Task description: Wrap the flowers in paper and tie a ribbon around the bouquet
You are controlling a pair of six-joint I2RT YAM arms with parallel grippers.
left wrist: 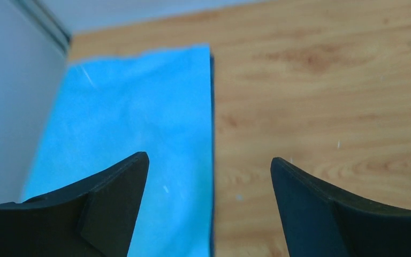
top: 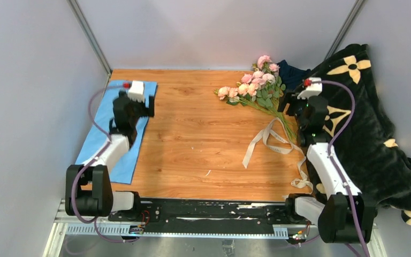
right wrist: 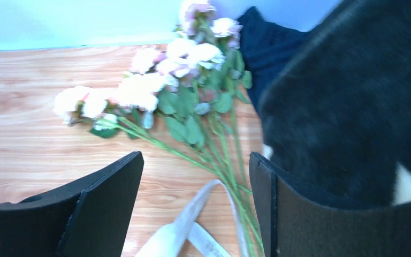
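While the left end effector [left wrist: 208,160] is hovering wide open and empty over the paper [left wrist: 139,107] at the bench's [top: 192,144] left edge — the right end effector [right wrist: 195,158] likewise above the flowers [top: 254,85] and ribbon [top: 262,142] — pinching the paper's inner edge is seeming wisest.

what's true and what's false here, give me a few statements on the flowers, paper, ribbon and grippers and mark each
1. The flowers lie unwrapped on the wooden table. True.
2. The paper lies under the flowers. False: it lies flat at the table's left edge, below the left arm, apart from them.
3. The ribbon is tied around the stems. False: it lies loose on the wood by the stem ends.
4. The left gripper and the right gripper are both open and hold nothing. True.
5. A black blanket with yellow flower shapes lies at the right. True.
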